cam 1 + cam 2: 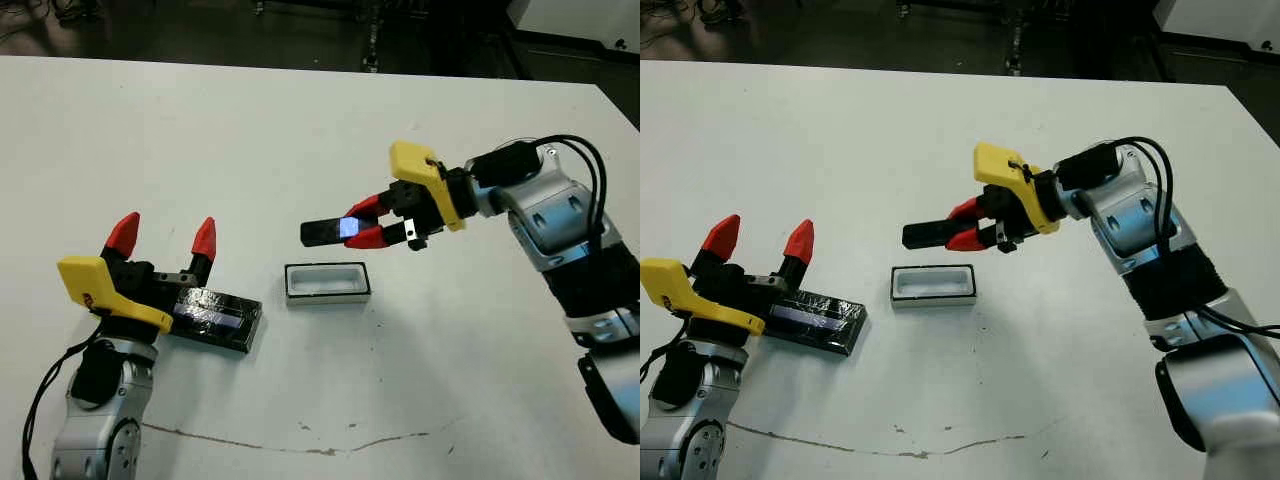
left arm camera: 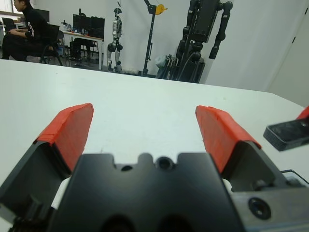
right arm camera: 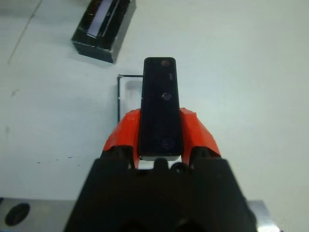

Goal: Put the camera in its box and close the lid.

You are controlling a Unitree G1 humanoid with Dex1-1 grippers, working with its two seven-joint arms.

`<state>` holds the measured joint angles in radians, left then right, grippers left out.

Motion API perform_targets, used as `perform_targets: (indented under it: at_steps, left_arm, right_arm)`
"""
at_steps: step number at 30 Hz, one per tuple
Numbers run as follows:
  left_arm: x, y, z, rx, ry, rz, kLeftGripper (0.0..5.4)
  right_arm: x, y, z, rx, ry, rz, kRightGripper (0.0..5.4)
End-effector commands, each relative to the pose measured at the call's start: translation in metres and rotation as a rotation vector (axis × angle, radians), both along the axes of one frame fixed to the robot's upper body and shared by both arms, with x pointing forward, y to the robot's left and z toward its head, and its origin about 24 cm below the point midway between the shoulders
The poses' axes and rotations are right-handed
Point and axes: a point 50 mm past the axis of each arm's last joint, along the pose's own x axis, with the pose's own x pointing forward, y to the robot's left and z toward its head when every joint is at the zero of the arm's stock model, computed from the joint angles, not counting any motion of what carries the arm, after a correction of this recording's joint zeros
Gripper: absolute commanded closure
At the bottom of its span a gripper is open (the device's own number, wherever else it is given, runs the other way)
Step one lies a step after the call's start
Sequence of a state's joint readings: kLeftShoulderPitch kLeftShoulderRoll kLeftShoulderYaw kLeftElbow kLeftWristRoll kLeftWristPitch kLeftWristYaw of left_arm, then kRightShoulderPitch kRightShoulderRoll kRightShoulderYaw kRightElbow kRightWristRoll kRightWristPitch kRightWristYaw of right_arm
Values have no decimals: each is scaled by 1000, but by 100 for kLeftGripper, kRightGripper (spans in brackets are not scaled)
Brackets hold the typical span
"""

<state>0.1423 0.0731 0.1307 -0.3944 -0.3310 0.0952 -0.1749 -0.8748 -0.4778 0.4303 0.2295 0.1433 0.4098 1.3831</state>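
Note:
My right gripper point(image 1: 368, 222) is shut on the camera point(image 1: 328, 231), a slim black bar with a bluish glint. It holds the bar level in the air, above and just behind the box point(image 1: 327, 282). The box is a small white tray with a dark rim, open on the table. In the right wrist view the camera point(image 3: 160, 104) sticks out past the fingers, over the box point(image 3: 126, 94). The lid point(image 1: 215, 319), glossy black and crinkly, lies flat to the box's left. My left gripper point(image 1: 163, 235) stands open over the lid's left end, nothing between its fingers.
A thin dark crack line point(image 1: 330, 448) runs across the table near its front edge. The table's far edge point(image 1: 300, 66) meets a dark floor. Beyond the table, a person point(image 2: 21, 24) sits at a desk, with robot stands point(image 2: 203, 34) behind.

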Motion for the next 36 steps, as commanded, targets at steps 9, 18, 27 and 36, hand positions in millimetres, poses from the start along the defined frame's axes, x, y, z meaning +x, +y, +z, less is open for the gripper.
perform_targets:
  at_steps: [9,18,27,36]
  left_arm:
    - [-1,0,-3,-3,9,6,0]
    - [-1,0,-3,-19,12,7,0]
    - [-2,0,-3,-5,11,7,0]
    - [-2,0,-3,-7,13,14,0]
  right_arm:
    - [2,11,-5,-79,10,57,374]
    - [2,14,-8,-104,8,62,374]
    - [-1,16,-16,-145,26,84,374]
    - [-2,16,-21,-175,45,57,374]
